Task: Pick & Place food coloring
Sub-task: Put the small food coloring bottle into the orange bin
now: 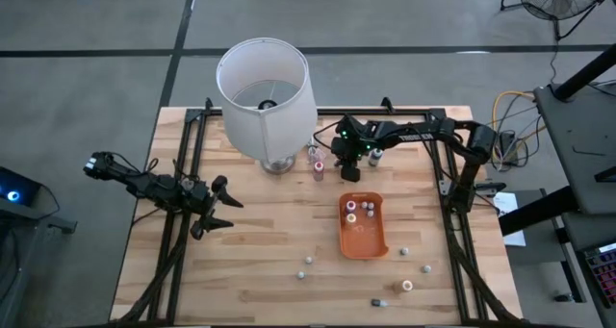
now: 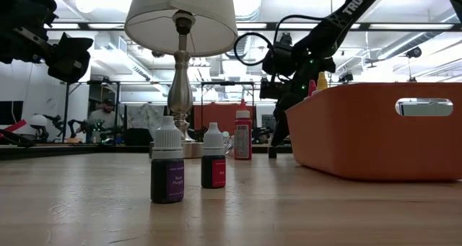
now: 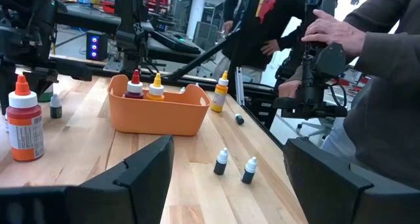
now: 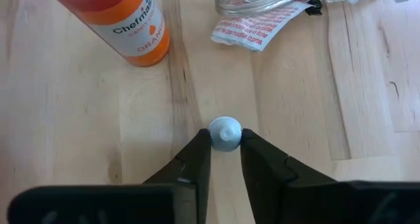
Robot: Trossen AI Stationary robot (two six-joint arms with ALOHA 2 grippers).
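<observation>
A tiny food coloring bottle with a pale cap (image 4: pixel 225 131) stands on the table between the lamp and the orange tray (image 1: pixel 364 241). My right gripper (image 4: pixel 225 140) is shut on it; in the high view that gripper (image 1: pixel 349 170) covers the bottle. A larger orange-labelled bottle (image 4: pixel 131 27) stands just beyond it. Several more small bottles stand inside the tray (image 1: pixel 361 210), and others stand loose on the near part of the table (image 1: pixel 308 263), (image 1: pixel 407 286). My left gripper (image 1: pixel 219 205) waits open at the table's left, touching nothing. My right gripper pinches the small bottle's pale cap (image 4: pixel 226 127) between its two fingertips (image 4: pixel 197 155), one on each side. The fingers come slanting down from above. The bottle stands upright under them; its body and foot are hidden below the cap.
A white-shaded lamp (image 1: pixel 265 88) stands at the far middle, its cord and tag (image 4: pixel 259 20) lying close past the held bottle. A red-orange bottle, a blue-green one and another small bottle (image 1: pixel 376 157) stand near the gripper. A person (image 3: pixel 367 86) stands beyond the table's edge.
</observation>
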